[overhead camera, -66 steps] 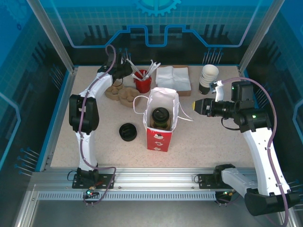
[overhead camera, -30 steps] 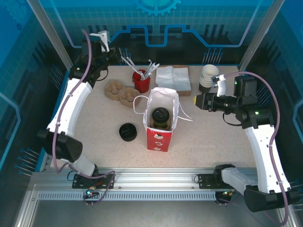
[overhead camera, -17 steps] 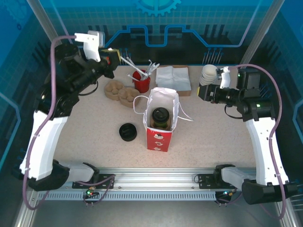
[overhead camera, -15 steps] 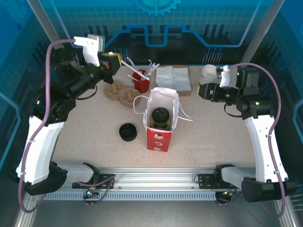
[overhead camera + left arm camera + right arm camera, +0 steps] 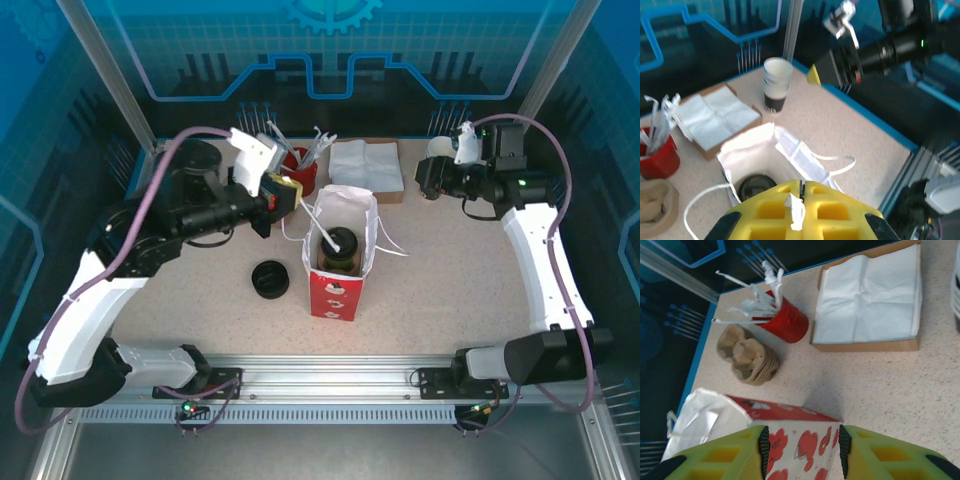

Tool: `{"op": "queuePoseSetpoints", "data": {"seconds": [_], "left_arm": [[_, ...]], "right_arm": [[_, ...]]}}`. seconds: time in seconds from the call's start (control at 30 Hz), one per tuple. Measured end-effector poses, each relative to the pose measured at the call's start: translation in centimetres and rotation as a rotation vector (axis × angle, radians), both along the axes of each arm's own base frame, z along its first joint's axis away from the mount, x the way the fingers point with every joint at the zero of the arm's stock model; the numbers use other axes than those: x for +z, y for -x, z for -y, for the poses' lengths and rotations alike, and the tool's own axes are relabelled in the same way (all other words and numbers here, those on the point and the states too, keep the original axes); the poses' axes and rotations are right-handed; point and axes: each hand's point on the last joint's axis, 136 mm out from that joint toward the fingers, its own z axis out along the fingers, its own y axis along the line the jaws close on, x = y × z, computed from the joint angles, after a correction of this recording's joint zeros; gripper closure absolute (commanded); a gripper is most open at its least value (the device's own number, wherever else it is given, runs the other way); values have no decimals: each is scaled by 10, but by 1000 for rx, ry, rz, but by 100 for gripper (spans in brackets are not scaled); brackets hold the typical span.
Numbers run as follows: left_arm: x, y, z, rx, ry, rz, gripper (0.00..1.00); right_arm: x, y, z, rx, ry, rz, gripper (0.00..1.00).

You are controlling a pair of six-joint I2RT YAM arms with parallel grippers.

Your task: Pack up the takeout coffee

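Centrally, the paper bag (image 5: 335, 295) stands upright and open on the counter (image 5: 450, 290). The coffee (image 5: 345, 252) sits upright inside it, black lid facing up. To the left, the left hand (image 5: 288, 192) is held above the counter just beside the bag's mouth, its fingers together and clamped on a thin white stick (image 5: 320, 222). The stick slants down toward the lid; whether its tip touches the lid cannot be told. From the left wrist, the stick appears as a white sliver pinched between the yellow fingers (image 5: 855, 207). At the far right, the right hand (image 5: 425, 182) is near the cup stack (image 5: 777, 82), fingers apart with nothing between them, pointing toward the bag. Far row, left to right: brown carriers (image 5: 747, 355), red cup (image 5: 300, 172) of sticks, napkin tray (image 5: 365, 165). A low stack of black lids (image 5: 269, 279) lies near the bag's left side, apart from it.
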Motion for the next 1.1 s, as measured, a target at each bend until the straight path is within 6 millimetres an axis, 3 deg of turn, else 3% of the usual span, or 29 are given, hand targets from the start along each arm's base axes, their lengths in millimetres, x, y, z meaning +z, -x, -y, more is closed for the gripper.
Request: {"op": "queuePoseSetpoints", "data": {"seconds": [0.27, 0.57, 0.77, 1.1], "left_arm": [[-64, -3, 14, -25, -95, -84, 93], [-87, -3, 14, -27, -86, -78, 93], [-119, -6, 23, -45, -103, -120, 92], [-154, -7, 32, -56, -110, -182, 91]], "right_arm": [[-13, -27, -10, -32, 28, -31, 57], [-30, -53, -27, -21, 58, -46, 57], [-38, -70, -37, -26, 92, -45, 60], [-69, -98, -47, -60, 160, -50, 57]]}}
